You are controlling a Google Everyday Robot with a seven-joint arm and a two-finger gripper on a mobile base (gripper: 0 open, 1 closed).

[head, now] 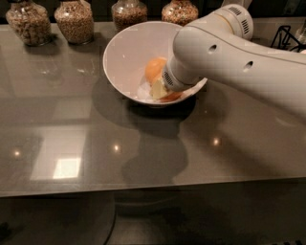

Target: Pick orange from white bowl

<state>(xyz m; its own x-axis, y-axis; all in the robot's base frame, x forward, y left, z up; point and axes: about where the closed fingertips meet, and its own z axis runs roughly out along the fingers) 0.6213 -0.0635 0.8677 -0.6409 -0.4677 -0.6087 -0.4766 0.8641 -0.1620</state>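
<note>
Toward the far side of the glossy grey tabletop (86, 143) stands the white bowl (122, 52), deep and round, its wide rim flaring above a narrow base that casts a dark shadow on the surface in front of it. The orange (154, 70) lies inside the bowl, low against the right half of the inner wall; its upper left curve shows clearly, and a sliver of orange colour also shows beneath the robot's wrist. The white arm (239, 57) comes in from the right edge, passes over the bowl's right rim and slants down into it, hiding that part of the rim. The gripper (159, 89) is down inside the bowl, right against the orange — a pale tip of it shows just below and in front of the fruit, the rest being hidden behind the ribbed wrist collar. Whether it is spread or has closed on the orange cannot be told from this angle. Along the back edge of the table stand four glass jars of dry goods in a row: one at far left (28, 23), a second beside it (74, 20), a third (129, 12) just behind the bowl, and a fourth (180, 10) partly behind the arm. A black wire rack (287, 39) sits at the far right — well apart from the bowl.
</note>
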